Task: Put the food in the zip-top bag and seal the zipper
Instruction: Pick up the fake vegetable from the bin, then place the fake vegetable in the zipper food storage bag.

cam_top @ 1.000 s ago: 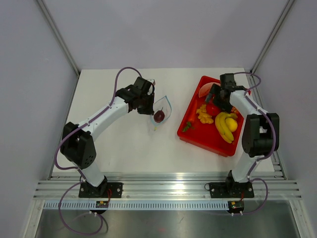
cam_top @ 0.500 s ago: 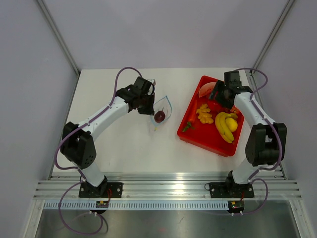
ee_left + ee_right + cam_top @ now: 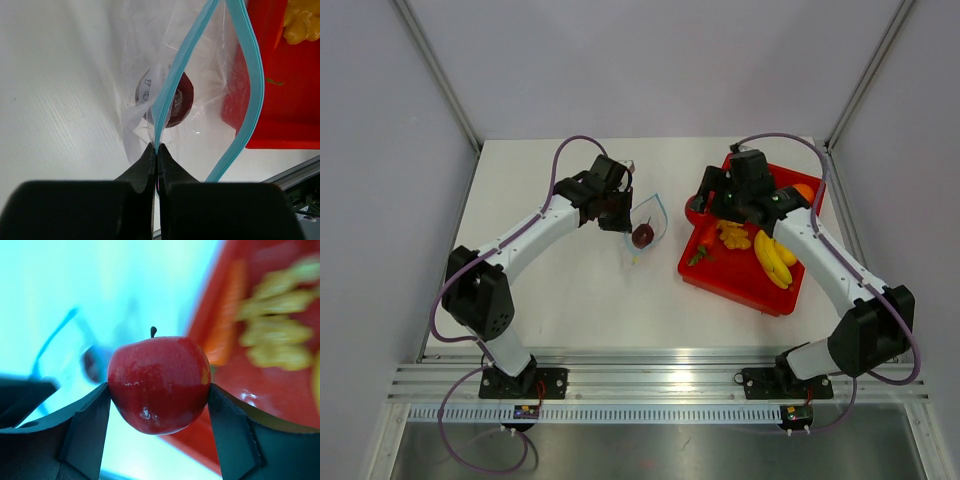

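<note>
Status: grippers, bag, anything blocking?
Left gripper shut on zipper, bag mouth open. Right gripper shut on red fruit, over tray edge. Purple fruit in bag. Nothing between.

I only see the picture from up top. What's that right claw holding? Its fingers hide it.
Observer: A shiny red fruit with a tiny dark stem, squeezed between the two fingers of the right gripper.
Operator: Is the bag open enough?
Observer: The left wrist camera shows the two sides of the blue zipper bowed well apart, so the mouth of the bag gapes.
Operator: What keeps it open?
Observer: The left gripper is shut, pinching one side of the zipper at its very tips.
</note>
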`<state>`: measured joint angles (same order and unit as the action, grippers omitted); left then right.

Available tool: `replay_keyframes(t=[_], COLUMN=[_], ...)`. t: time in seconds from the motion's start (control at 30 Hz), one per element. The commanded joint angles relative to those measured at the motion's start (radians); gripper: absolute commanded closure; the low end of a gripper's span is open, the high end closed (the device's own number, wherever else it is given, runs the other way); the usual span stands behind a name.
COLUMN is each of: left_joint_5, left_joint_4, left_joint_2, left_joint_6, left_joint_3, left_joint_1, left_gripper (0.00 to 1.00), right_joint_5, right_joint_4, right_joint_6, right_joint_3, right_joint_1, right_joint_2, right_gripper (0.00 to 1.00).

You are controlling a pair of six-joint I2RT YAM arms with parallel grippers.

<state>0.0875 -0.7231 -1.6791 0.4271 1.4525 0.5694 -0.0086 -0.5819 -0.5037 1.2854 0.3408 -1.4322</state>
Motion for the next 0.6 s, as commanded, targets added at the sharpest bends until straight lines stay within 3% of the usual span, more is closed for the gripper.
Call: replay_keyframes(t=[0.0,0.3,0.57], left_joint_5=[0.031,0.037,0.052], left_joint_4=[0.039,0.039,0.039], left_joint_2=[0.007,0.010,0.018], left_joint_6=[0.006,0.004,0.001], left_joint_3=[0.034,0.035,0.045], left_joint_1=[-0.002,-0.002,-0.002], left_gripper=[1.00,1.00,1.00], right_joint_5=[-0.014,-0.051,-0.087], right_joint_4=[0.014,0.066,0.087], right_joint_6=[-0.055,-0.095,-0.128], right_joint_3=[0.074,0.204,0.149], right_joint_1=[0.088,0.279,0.314], right_joint_2=[0.038,-0.121,-0.211], right_gripper=[0.43,0.42,0.41])
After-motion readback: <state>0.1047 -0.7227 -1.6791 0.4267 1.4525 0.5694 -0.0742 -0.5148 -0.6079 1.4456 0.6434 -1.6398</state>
